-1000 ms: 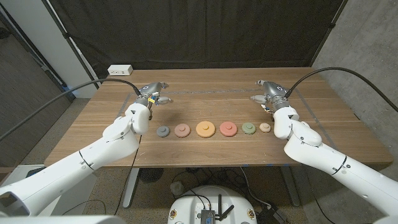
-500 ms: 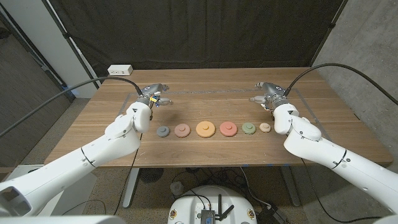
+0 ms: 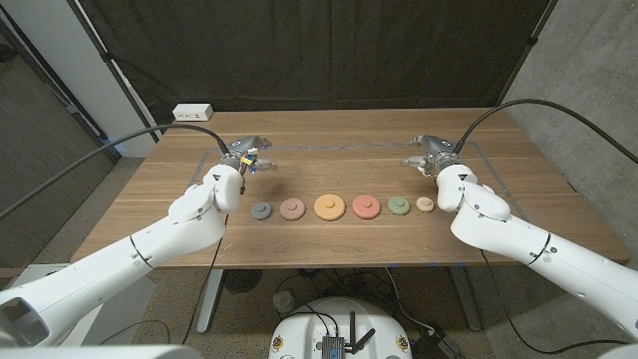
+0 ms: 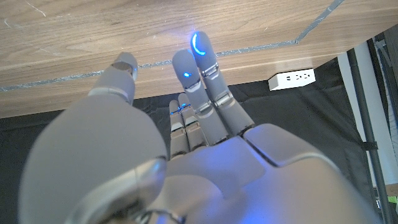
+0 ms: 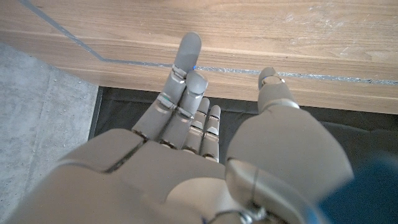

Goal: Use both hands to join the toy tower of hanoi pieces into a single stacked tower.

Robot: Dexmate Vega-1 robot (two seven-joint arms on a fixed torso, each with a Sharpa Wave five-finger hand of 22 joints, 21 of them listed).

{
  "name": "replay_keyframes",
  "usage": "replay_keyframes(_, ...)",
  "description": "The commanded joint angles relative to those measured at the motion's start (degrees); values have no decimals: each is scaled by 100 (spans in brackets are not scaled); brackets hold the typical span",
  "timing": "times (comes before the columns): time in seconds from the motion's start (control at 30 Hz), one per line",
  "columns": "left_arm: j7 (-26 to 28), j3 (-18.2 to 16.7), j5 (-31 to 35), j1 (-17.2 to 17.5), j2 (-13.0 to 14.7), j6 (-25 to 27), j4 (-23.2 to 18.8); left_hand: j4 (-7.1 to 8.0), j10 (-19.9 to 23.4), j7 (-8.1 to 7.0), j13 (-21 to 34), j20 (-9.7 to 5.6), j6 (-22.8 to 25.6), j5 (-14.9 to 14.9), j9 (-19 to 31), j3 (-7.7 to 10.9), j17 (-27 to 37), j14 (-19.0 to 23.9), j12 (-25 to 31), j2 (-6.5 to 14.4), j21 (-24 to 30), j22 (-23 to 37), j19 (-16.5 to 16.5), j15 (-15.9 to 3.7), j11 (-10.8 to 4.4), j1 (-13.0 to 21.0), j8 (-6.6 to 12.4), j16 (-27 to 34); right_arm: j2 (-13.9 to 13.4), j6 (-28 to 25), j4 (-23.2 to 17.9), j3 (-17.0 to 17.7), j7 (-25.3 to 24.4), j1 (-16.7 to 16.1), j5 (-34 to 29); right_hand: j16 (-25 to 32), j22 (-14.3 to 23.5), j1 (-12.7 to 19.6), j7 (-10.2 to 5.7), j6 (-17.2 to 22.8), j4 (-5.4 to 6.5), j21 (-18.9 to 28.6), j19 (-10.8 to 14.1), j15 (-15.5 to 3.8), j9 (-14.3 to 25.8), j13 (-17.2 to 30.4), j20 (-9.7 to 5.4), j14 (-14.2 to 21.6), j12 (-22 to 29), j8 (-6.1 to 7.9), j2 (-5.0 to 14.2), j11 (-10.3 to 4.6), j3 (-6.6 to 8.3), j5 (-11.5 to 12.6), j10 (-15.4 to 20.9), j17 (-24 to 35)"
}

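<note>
Six tower pieces lie in a row across the table's middle: a grey disc (image 3: 261,210), a pink disc (image 3: 292,208), a large orange disc (image 3: 330,206), a red disc (image 3: 365,206), a green disc (image 3: 399,205) and a small tan disc (image 3: 426,204). My left hand (image 3: 244,153) hovers behind the row's left end, fingers straight and apart, holding nothing; its fingers (image 4: 200,68) point toward the far table edge. My right hand (image 3: 429,152) hovers behind the row's right end, also empty, and its fingers (image 5: 185,74) are extended.
A white power strip (image 3: 193,112) lies at the table's back left corner. Blue tape lines (image 3: 329,148) mark a rectangle on the wooden table (image 3: 329,239). A black curtain hangs behind the table.
Both hands have sunk slightly. The discs have not moved.
</note>
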Motion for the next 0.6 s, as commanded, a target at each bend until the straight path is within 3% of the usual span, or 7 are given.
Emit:
replay_keyframes(0.03, 171, -59, -88, 133, 63, -127, -40, -6, 55, 3, 32, -541, 53, 27, 30, -10, -6, 56, 13, -1, 34, 0, 0, -231, 10, 75, 13, 30, -204, -204, -172, -74, 52, 10, 327, -7, -4, 20, 38, -164, 0, 47, -38, -508, 12, 26, -387, -38, -10, -70, 88, 29, -16, 49, -37, 16)
replay_keyframes(0.6, 758, -357, -285, 513, -25, -456, 33, -6, 143, -20, 57, -540, 130, 45, 34, -54, -66, 33, 19, 9, 104, -40, -39, -232, -24, 123, 17, 64, -510, -188, -535, 48, -129, -271, 635, -3, -86, 15, 48, -207, -6, 135, -101, -508, 10, 36, -385, -32, -32, -68, 122, 55, -60, 92, -120, -4)
